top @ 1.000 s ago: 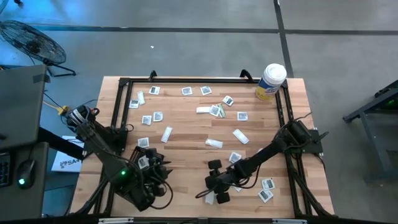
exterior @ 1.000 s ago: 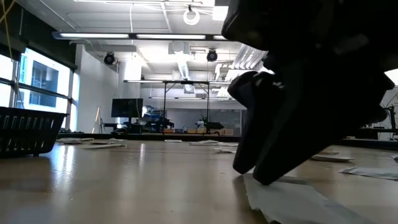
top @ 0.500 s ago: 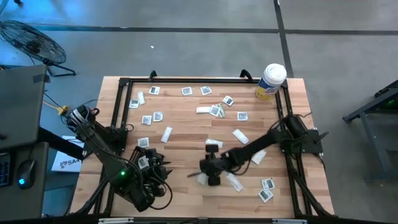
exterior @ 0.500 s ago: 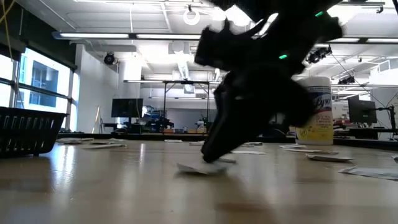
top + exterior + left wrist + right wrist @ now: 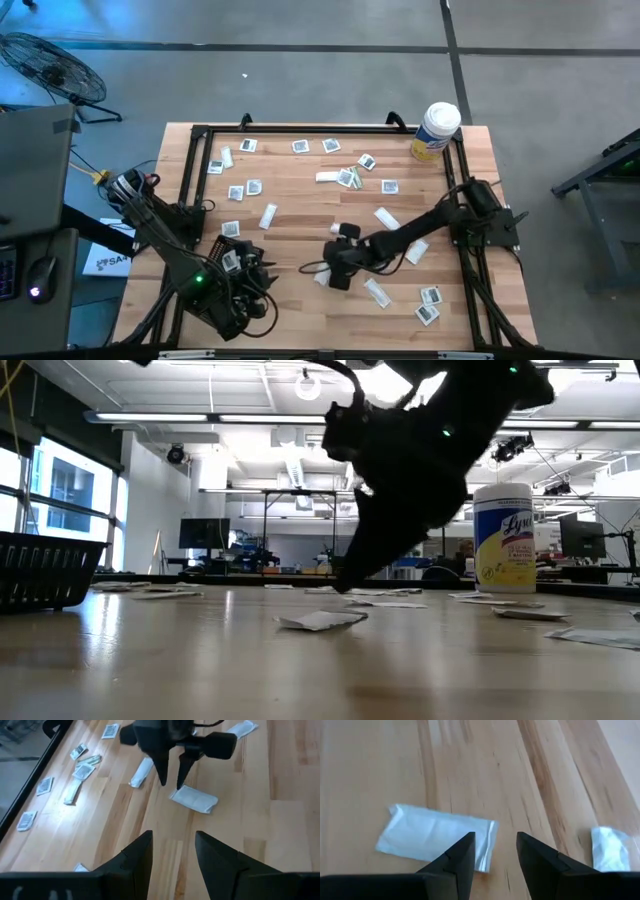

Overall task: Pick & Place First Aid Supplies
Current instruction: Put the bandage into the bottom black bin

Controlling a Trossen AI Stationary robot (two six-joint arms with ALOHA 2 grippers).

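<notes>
The right end effector (image 5: pixel 326 268) hangs over the middle of the bench (image 5: pixel 300 300), its fingers (image 5: pixel 162 770) spread with a clear gap and nothing between them. Directly below and just ahead of those fingertips lies a flat white packet (image 5: pixel 194 799), flat on the wood and apart from the tips; in the low view it sits alone with one edge slightly lifted (image 5: pixel 320 620).

Taking that packet as the landmark: the near side toward the bench edge is bare wood, as is the stretch toward the left end effector (image 5: pixel 172 852), which waits at the near left corner with its fingers spread and empty. A narrow white strip wrapper (image 5: pixel 141 772) lies just beyond the packet, on the far side of the right fingers. Farther off, the other first aid supplies (image 5: pixel 300 165) are scattered across the far half of the bench, with a few more (image 5: pixel 428 305) toward the near right corner. The white canister (image 5: pixel 435 131) stands well away at the far right corner, beside the black frame rail (image 5: pixel 300 130) that borders the far edge.
</notes>
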